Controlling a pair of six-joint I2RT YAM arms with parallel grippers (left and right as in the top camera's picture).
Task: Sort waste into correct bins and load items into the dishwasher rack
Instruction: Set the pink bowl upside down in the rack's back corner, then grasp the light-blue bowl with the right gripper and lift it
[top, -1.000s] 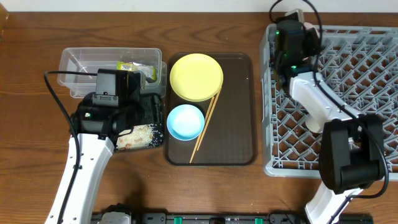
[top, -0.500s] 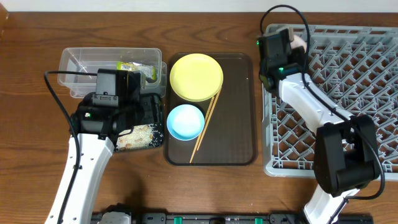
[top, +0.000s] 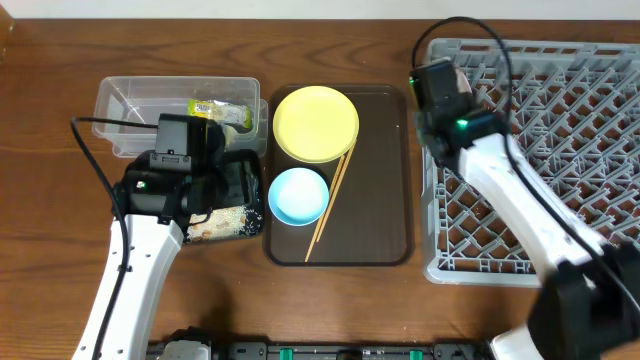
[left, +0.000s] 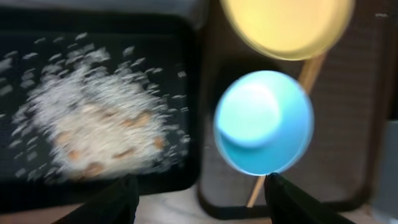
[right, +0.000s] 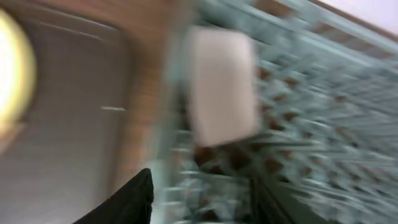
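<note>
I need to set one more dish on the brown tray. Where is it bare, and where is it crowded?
The tray is bare on its right half, between the chopsticks and the right rim. The left half is crowded: the plate at the back, the blue bowl in front, the chopsticks slanting beside them.

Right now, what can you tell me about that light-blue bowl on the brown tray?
The light-blue bowl is round, smooth and glossy, plastic by its look. It stands upright, open side up, and looks empty. It sits in the left half of the brown serving tray, just below the yellow plate with a narrow gap between them. The wooden chopsticks lie slanted along its right side; whether they touch it I cannot tell. Nothing holds it.
</note>
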